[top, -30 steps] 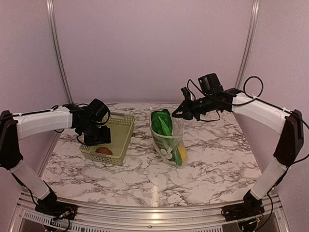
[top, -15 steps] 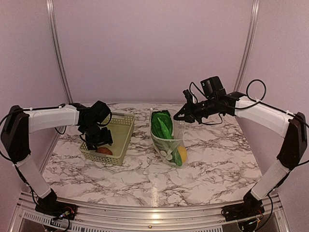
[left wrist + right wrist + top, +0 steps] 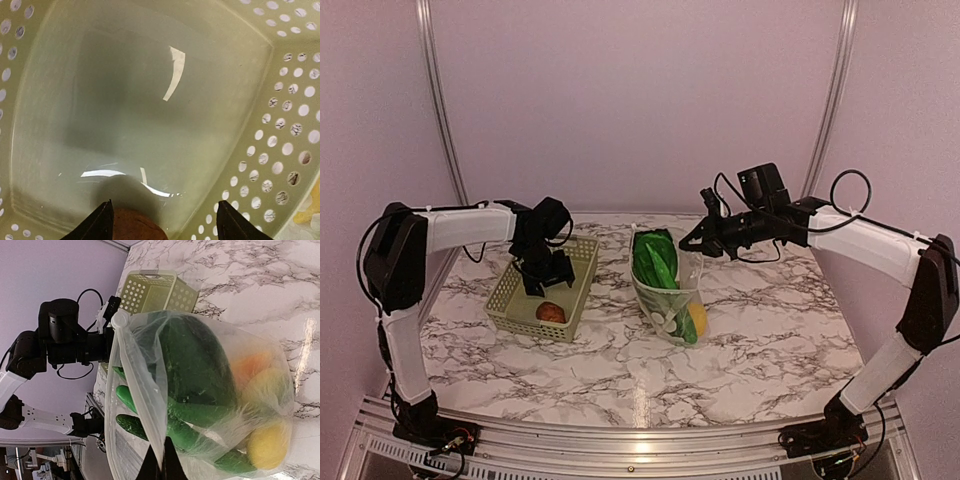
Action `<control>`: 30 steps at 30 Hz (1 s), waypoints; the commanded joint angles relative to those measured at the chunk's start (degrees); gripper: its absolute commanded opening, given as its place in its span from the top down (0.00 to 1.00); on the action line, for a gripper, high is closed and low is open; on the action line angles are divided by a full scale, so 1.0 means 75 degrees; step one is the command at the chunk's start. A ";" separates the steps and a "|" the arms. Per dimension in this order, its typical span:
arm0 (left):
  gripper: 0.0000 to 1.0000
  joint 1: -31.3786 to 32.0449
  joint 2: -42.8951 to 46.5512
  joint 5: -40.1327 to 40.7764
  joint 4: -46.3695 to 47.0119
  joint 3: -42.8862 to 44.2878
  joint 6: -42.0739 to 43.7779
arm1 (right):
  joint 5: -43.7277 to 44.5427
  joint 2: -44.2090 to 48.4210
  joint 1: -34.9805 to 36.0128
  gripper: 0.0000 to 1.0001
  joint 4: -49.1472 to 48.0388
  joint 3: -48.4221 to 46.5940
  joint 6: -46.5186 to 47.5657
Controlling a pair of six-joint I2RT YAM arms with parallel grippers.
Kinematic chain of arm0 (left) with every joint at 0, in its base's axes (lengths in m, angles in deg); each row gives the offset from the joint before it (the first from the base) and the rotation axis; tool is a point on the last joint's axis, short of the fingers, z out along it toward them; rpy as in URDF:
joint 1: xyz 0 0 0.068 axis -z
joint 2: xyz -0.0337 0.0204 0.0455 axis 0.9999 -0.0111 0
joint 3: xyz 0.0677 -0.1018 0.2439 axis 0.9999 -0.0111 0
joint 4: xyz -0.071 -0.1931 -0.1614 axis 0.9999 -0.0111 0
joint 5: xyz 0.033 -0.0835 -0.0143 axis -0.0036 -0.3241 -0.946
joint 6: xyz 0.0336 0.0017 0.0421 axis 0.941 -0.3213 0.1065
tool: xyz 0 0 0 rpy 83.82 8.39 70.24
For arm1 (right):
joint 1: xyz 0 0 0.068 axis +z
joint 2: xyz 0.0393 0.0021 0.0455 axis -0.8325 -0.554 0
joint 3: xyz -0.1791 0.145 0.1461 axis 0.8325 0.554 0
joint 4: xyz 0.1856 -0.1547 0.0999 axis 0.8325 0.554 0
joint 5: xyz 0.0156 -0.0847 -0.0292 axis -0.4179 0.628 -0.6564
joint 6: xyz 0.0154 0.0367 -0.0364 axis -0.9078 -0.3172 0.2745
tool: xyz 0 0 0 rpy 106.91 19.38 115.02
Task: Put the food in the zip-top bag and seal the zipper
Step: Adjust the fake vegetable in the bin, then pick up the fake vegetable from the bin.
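Note:
The clear zip-top bag [image 3: 672,292] stands on the table's middle, holding a big, smooth, dark green vegetable, long green pieces [image 3: 150,430], a yellow lemon [image 3: 698,318] and an orange piece [image 3: 252,365]. My right gripper [image 3: 692,240] is shut on the bag's mouth edge and holds it up; in the right wrist view its fingertips [image 3: 161,465] pinch the zipper strip [image 3: 137,385]. My left gripper [image 3: 542,283] hangs open and empty inside the pale green basket [image 3: 508,300]. The reddish-brown round one [image 3: 551,312] lies on the basket floor, at the near edge between the open fingers in the left wrist view [image 3: 132,227].
The basket's perforated walls [image 3: 282,125] surround the left gripper [image 3: 162,225]. The marble table [image 3: 770,330] is ringed by pink walls and metal rails. The left arm [image 3: 60,335] shows beyond the bag in the right wrist view.
My left gripper has moved right and farther back over the basket. My right gripper still holds the bag's edge, hardly moved.

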 commanded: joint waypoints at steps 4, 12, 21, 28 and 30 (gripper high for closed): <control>0.28 -0.0041 -0.0363 0.0438 0.0057 0.1476 0.1549 | -0.0063 0.0055 0.0004 1.00 0.0015 -0.0149 -0.0082; 0.30 -0.0027 0.0826 0.1442 -0.0646 0.0917 0.1618 | -0.0025 -0.0198 0.0002 1.00 0.0367 -0.0535 0.0085; 0.31 0.0016 0.2030 0.0769 -0.0357 -0.0987 0.0672 | -0.0166 -0.0670 0.0012 1.00 0.0990 -0.1148 0.0449; 0.31 0.0076 0.2042 0.0422 -0.0010 -0.1684 0.0220 | -0.0195 -0.0675 0.0020 1.00 0.1086 -0.1185 0.0531; 0.31 0.0076 0.1993 0.0199 0.0194 -0.1828 0.0098 | -0.0213 -0.0671 0.0020 1.00 0.1073 -0.1164 0.0542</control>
